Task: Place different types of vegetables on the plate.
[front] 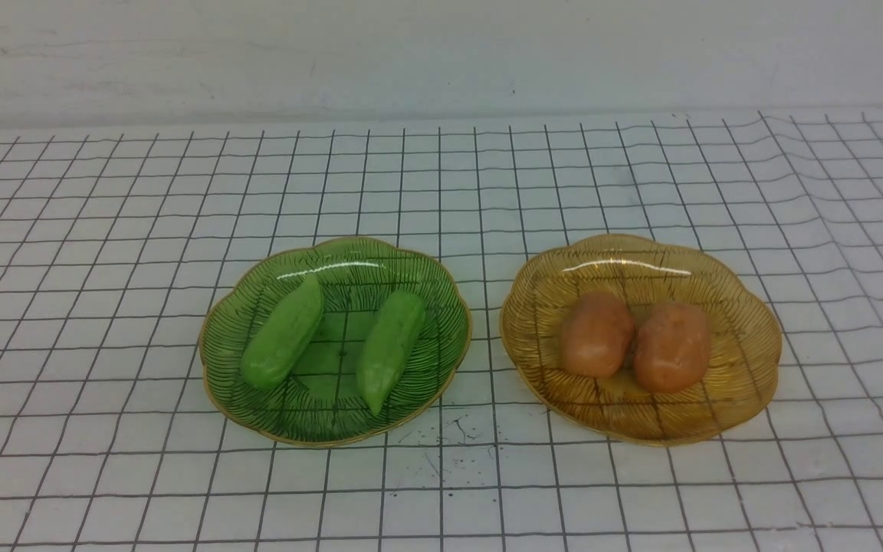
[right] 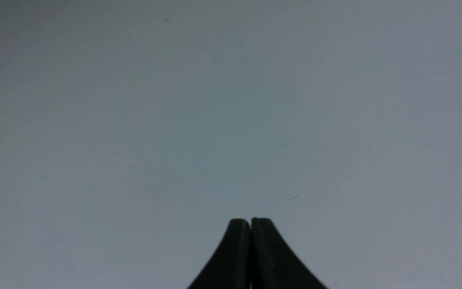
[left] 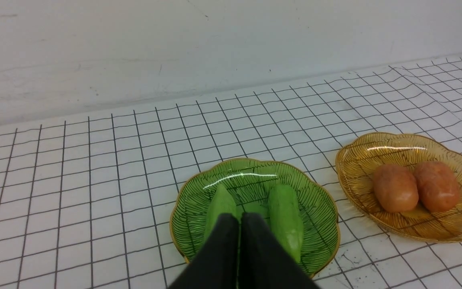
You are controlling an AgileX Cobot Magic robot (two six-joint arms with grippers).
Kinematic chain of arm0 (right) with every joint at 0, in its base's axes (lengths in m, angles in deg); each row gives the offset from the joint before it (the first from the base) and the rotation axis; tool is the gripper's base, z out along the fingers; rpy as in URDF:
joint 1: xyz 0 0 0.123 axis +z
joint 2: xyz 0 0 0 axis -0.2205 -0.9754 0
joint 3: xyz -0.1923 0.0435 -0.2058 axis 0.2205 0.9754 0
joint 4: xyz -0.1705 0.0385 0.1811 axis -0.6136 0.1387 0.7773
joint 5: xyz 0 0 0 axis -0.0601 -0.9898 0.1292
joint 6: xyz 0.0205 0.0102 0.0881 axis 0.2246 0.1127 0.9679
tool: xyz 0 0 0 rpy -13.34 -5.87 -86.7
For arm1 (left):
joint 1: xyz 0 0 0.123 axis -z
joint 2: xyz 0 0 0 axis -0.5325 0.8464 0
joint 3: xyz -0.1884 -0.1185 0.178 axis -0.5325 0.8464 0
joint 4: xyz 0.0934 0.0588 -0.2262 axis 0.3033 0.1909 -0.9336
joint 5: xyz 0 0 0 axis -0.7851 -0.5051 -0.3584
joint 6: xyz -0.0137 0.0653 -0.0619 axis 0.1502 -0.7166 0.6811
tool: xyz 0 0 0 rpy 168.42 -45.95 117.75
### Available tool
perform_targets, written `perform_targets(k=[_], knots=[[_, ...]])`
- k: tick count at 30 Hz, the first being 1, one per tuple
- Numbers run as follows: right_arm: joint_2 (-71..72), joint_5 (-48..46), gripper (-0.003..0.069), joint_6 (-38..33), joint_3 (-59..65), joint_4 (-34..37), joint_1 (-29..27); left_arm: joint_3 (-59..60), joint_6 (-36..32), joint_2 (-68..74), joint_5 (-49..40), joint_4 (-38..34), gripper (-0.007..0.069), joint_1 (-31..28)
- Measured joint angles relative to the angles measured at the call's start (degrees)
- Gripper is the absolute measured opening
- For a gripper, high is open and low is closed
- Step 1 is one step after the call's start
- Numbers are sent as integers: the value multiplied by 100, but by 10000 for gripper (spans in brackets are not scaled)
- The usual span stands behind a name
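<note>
Lit softly and evenly from above. Caught white glare streaks on green plate and amber plate. Left only faint shadows on tabletop. Looked slightly soft throughout.

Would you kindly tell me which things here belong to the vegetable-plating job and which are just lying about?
Job: left cucumber, right cucumber, left potato, right potato, green plate, amber plate.
Not the job: checked cloth, wall.
</note>
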Motion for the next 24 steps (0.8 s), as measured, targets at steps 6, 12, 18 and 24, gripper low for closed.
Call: perform_targets(k=[6, 12, 18, 24], knots=[[0, -5, -13, 0, 0, 0, 0, 0, -6, 0, 0, 18, -8, 0], [0, -5, -13, 0, 0, 0, 0, 339, -104, -59, 523, 62, -8, -34], [0, -5, -13, 0, 0, 0, 0, 1921, -1106, -660, 1944, -709, -8, -712], [0, -7, -13, 0, 5, 0, 0, 4238, -2535, -1944, 3551, -2155, -8, -2168]])
